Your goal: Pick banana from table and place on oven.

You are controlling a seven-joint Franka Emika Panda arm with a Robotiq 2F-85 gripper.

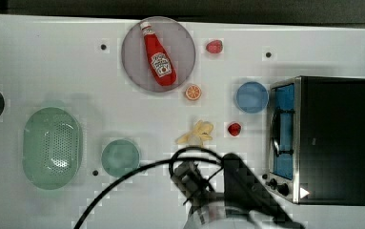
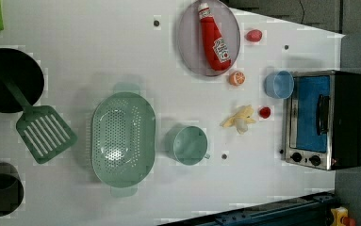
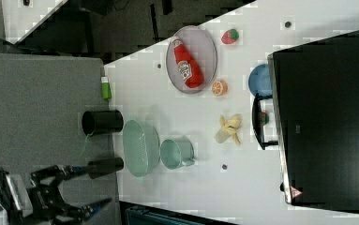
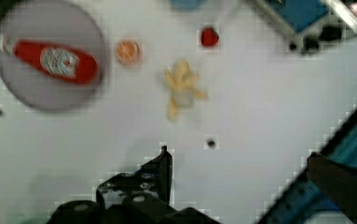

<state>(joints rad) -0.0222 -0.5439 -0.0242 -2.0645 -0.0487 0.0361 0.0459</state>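
The banana (image 1: 197, 133) is seen lying on the white table (image 1: 51, 62), beside the orange slice (image 1: 193, 92). The gripper (image 4: 239, 158) is spread wide and nothing is held.

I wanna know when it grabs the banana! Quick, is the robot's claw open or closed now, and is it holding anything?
Gripper: open wide, holding nothing. The banana lies on the table.
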